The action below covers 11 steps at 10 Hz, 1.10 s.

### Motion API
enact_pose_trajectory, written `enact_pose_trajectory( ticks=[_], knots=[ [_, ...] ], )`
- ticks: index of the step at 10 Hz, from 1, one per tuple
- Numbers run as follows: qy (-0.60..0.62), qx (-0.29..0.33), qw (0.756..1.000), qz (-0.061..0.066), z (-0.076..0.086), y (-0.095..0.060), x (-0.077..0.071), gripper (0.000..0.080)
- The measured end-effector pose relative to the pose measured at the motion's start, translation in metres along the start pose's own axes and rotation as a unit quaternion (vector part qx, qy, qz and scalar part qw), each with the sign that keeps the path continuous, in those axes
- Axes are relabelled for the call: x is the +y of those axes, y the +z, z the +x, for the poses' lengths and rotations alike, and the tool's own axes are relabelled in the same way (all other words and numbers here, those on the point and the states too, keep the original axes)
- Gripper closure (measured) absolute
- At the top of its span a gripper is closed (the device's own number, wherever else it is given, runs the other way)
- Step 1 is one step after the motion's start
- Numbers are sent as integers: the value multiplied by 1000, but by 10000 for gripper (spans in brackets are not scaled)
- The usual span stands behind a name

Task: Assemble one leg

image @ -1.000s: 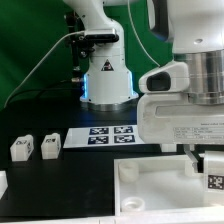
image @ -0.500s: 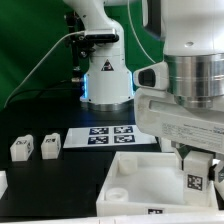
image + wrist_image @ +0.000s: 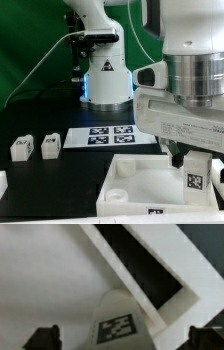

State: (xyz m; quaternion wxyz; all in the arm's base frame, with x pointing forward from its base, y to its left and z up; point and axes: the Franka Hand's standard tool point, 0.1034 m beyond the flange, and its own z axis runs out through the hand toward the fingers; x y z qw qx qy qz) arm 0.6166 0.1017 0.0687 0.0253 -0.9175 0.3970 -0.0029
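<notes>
One robot arm shows in the exterior view, with one hand (image 3: 197, 168) at about four o'clock in the picture.

Legs: four can be counted. Two stand side by side at about nine o'clock, one leg (image 3: 22, 149) and a second leg (image 3: 50, 145) just beside it. A third leg (image 3: 196, 178), tag facing out, sits at the hand, and a fourth is cut off by the left edge.

One white panel (image 3: 135, 185) lies at about five o'clock.

One marker board (image 3: 110, 136) lies near the centre of the bench (image 3: 60, 185), bearing four tags.

The wrist view shows one tagged leg (image 3: 115, 319) and two fingertips (image 3: 43, 338).
</notes>
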Motion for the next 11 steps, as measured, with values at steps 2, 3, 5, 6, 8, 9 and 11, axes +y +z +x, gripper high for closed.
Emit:
enact_pose_trajectory(
  ticks=[2, 3, 5, 6, 8, 9, 11],
  knots=[
    [-5, 0, 1000, 6, -6, -15, 0, 153],
    [-7, 1, 1000, 10, -8, -24, -1, 151],
    [-10, 1, 1000, 13, -12, -29, -5, 151],
    [-11, 1, 1000, 12, -12, -28, -4, 151],
    [-11, 1, 1000, 12, -12, -28, -4, 151],
    [-11, 1, 1000, 12, -12, -27, -4, 151],
    [-11, 1, 1000, 12, -12, -27, -4, 151]
  ],
)
